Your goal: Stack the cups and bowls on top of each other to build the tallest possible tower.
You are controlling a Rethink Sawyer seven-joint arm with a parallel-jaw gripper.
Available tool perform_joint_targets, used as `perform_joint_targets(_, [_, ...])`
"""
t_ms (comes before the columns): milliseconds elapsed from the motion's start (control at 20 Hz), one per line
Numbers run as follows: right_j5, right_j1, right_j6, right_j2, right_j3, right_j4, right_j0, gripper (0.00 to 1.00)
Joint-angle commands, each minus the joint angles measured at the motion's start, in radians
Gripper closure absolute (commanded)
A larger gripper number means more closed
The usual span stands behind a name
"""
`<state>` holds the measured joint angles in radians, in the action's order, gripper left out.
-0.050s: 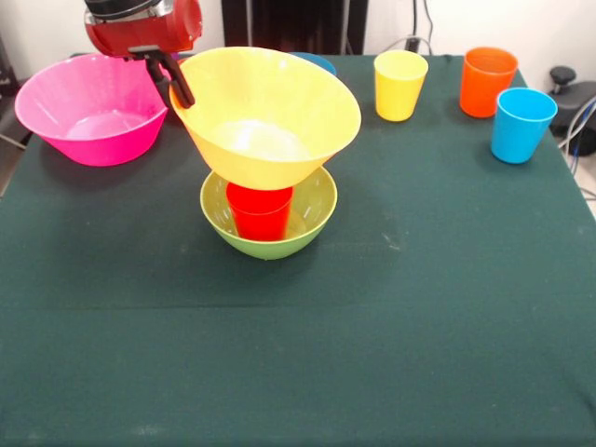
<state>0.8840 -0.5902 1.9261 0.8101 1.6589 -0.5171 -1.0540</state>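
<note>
Yellow-orange bowl (265, 116) tilts on the red cup (260, 210) inside the green bowl (268, 216), mid-table.
Gripper (177, 88) pinches its thin rim: probably light, stiff, slippery plastic.

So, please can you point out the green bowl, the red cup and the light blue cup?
green bowl (307, 223): front view, on its right inner wall.
red cup (259, 216): front view, on its side wall, inside the bowl.
light blue cup (520, 130): front view, on its outer wall.
</note>
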Motion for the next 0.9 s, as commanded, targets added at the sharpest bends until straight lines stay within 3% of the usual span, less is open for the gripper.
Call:
perform_joint_targets(50, [-0.069, 0.070, -0.200, 0.002, -0.005, -0.078, 0.027, 1.00])
perform_joint_targets(200, [-0.061, 0.066, -0.201, -0.001, 0.001, -0.079, 0.027, 1.00])
perform_joint_targets(250, [-0.059, 0.067, -0.199, -0.001, 0.000, -0.079, 0.028, 0.00])
perform_joint_targets(900, [-0.056, 0.079, -0.205, 0.008, 0.002, -0.073, 0.025, 0.00])
